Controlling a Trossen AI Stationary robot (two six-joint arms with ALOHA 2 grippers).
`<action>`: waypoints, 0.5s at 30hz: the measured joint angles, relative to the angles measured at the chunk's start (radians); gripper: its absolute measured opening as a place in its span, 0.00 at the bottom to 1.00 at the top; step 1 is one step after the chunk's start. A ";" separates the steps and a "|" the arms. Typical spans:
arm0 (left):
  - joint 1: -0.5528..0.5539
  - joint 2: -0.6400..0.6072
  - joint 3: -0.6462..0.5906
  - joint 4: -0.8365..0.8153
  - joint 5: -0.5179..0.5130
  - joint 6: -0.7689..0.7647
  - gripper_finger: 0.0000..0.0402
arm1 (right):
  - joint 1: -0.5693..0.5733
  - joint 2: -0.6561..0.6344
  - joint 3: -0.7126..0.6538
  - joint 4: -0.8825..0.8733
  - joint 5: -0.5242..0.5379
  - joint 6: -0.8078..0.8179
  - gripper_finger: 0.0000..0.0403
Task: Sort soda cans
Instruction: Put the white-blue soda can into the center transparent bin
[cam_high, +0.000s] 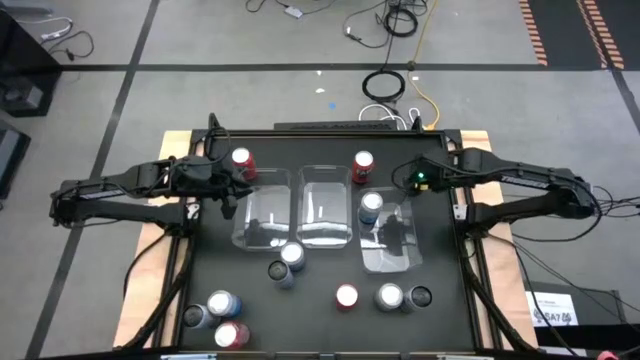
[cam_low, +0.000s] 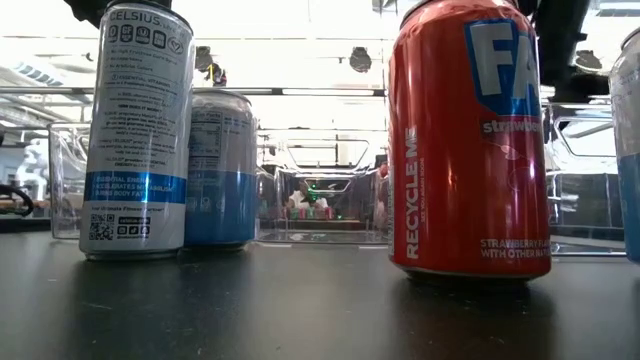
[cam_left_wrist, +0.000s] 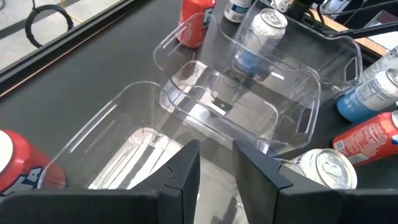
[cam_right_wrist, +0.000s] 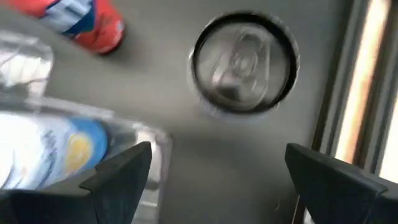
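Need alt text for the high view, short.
Top-down view of a dark table with three clear bins in a row and soda cans scattered around them. The left end effector sits by the left bin; the right end effector, open, hovers beside the right bin.

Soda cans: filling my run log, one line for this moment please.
left gripper: empty, over left bin | right gripper: open, empty | soda cans: one in right bin

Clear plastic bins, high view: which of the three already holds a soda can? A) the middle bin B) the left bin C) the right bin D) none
C: the silver-blue metal soda can stands inside the right clear plastic bin; the left bin and middle bin show none.
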 joint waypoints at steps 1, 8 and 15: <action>0.000 0.000 0.000 0.000 0.000 0.000 0.26 | -0.012 0.013 0.000 -0.002 0.011 -0.005 0.90; 0.000 0.000 0.000 0.000 0.000 -0.025 0.26 | -0.097 0.079 0.000 0.034 0.038 -0.104 0.90; 0.000 0.000 0.000 0.000 0.000 -0.025 0.26 | -0.172 0.127 0.000 0.105 0.043 -0.166 0.90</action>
